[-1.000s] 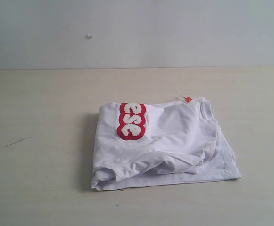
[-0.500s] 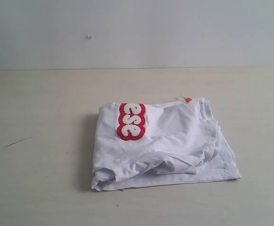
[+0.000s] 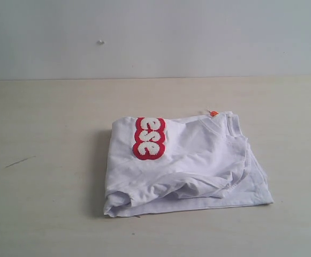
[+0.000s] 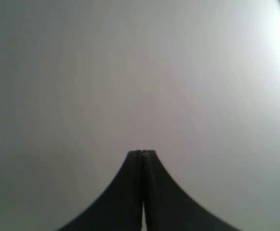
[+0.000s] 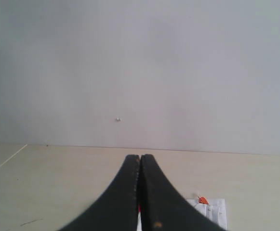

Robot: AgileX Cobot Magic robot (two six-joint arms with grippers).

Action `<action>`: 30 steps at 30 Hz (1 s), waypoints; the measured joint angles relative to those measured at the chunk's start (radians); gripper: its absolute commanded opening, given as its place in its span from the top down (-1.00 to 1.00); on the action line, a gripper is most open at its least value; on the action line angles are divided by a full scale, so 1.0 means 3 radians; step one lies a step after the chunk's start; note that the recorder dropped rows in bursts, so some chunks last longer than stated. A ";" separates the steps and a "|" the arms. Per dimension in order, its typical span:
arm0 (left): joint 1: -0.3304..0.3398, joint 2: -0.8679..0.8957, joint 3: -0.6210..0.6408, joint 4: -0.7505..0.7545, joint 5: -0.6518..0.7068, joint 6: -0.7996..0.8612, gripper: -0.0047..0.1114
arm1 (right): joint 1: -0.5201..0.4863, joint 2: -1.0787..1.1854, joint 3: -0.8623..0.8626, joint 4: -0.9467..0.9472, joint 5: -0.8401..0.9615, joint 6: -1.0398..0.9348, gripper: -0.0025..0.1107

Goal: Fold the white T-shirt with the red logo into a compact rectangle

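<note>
The white T-shirt (image 3: 187,166) lies folded into a rough rectangle in the middle of the table, its layers loose along the near edge. Part of the red logo (image 3: 149,138) shows on the top layer at the left, and the orange neck tag (image 3: 213,113) pokes out at the far right corner. Neither arm appears in the exterior view. My left gripper (image 4: 141,153) is shut and empty, facing a blank wall. My right gripper (image 5: 140,157) is shut and empty too, pointing over the table, with the shirt's collar corner (image 5: 212,211) and tag (image 5: 203,200) just beyond it.
The beige table (image 3: 48,160) runs back to a pale wall (image 3: 155,37). A thin dark scratch (image 3: 17,161) marks the tabletop at the left.
</note>
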 measured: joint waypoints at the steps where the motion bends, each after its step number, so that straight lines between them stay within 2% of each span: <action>1: 0.0000 0.0000 0.0000 0.0000 -0.0006 0.0000 0.92 | 0.0000 0.0000 0.0000 0.0000 0.0000 0.0000 0.96; 5: 0.0000 0.0000 0.0059 0.0129 -0.0105 -0.0066 0.92 | 0.0000 0.0000 0.0000 0.0000 0.0000 0.0000 0.96; 7: 0.0029 0.0000 0.0112 0.0474 -0.0159 -0.0349 0.92 | 0.0000 0.0000 0.0000 0.0000 0.0000 0.0000 0.96; 12: 0.0183 0.0006 0.0188 0.1947 -0.0242 -0.2005 0.92 | 0.0000 0.0000 0.0000 0.0000 0.0000 0.0000 0.96; 15: 0.0305 0.0006 0.0307 0.2459 -0.0412 -0.2639 0.92 | 0.0000 0.0000 0.0000 0.0004 0.0000 0.0000 0.96; 23: 0.0681 0.0012 0.0828 0.2991 -0.0925 -0.3509 0.92 | 0.0000 0.0000 0.0000 0.0004 0.0000 0.0000 0.96; 30: 0.0725 0.0024 0.1363 0.3291 -0.1043 -0.3765 0.92 | 0.0000 0.0000 0.0000 0.0004 0.0000 0.0000 0.96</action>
